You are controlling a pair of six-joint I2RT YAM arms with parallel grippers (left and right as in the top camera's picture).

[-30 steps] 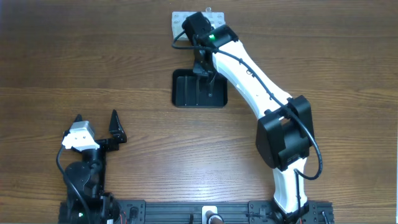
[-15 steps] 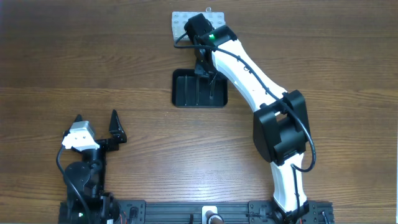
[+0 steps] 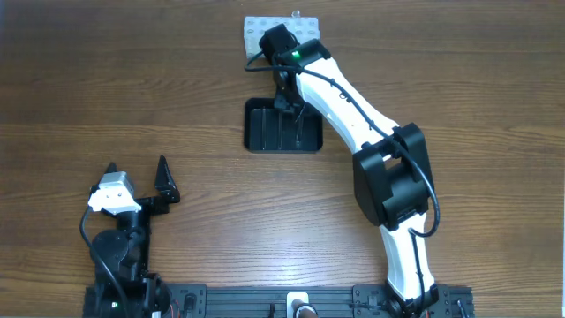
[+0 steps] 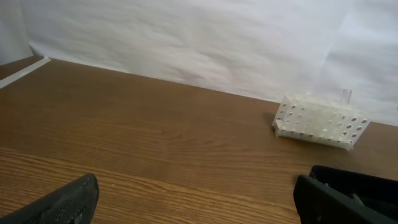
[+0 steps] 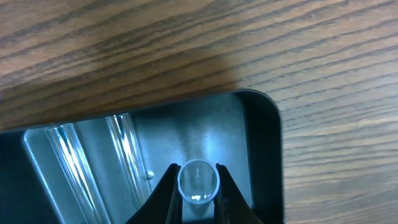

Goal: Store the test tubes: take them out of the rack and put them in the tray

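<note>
My right gripper (image 3: 287, 97) hangs over the black tray (image 3: 260, 132), shut on a clear test tube (image 5: 198, 181) that I see end-on between the fingertips. Below it in the right wrist view lies the tray's floor (image 5: 249, 143), with two tubes (image 5: 68, 165) lying side by side in the neighbouring slots. The white rack (image 3: 258, 31) stands just beyond the tray, partly hidden by the arm. One tube (image 4: 347, 95) stands upright at the rack's (image 4: 318, 121) far edge. My left gripper (image 3: 137, 174) is open near the table's front left, far from both.
Bare wooden table lies all around the tray and rack. A white wall (image 4: 186, 37) rises behind the table's far edge. The arms' black base rail (image 3: 282, 300) runs along the front edge.
The right arm's elbow has shifted a little to the left and its gripper has come down lower over the tray, still holding the tube. The left arm has not moved.
</note>
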